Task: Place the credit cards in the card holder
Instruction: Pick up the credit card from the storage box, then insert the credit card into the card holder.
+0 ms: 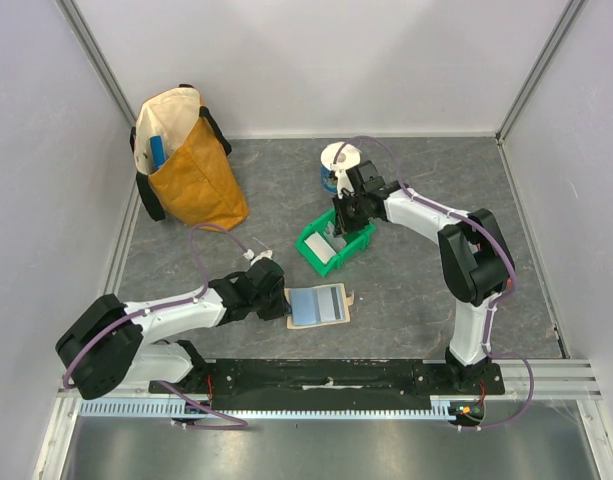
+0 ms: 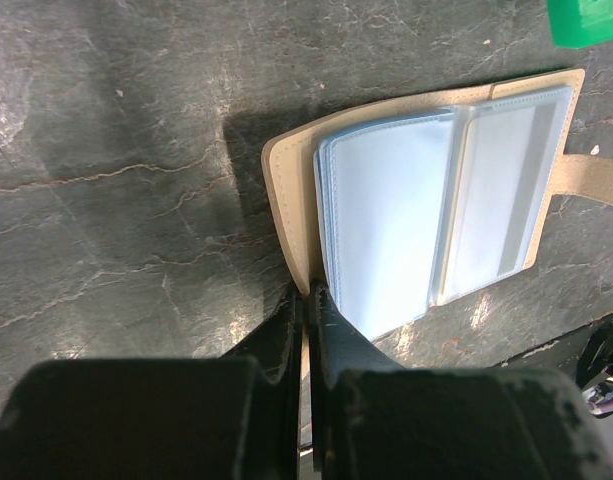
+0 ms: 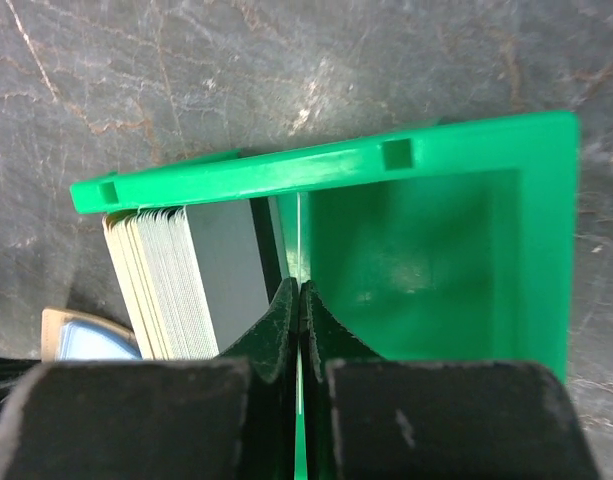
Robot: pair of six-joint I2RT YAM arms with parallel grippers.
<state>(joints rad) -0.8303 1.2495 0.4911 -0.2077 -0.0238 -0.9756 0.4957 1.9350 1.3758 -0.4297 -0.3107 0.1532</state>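
The tan card holder [image 1: 318,305] lies open on the dark table, its clear pockets [image 2: 406,220] facing up. My left gripper [image 2: 308,295] is shut on the holder's tan left edge [image 2: 286,200], low against the table. A stack of pale grey credit cards [image 3: 191,280] stands on edge in the left part of the green bin [image 3: 436,160]. My right gripper [image 3: 301,288] is inside that bin, beside the stack. It is shut on a single thin card [image 3: 299,225], which I see edge-on as a white line rising from the jaws.
The green bin [image 1: 334,245] sits between the holder and a white cup-like object [image 1: 336,160] further back. A yellow fabric bag [image 1: 191,165] stands at the back left. Pale walls enclose the table on three sides.
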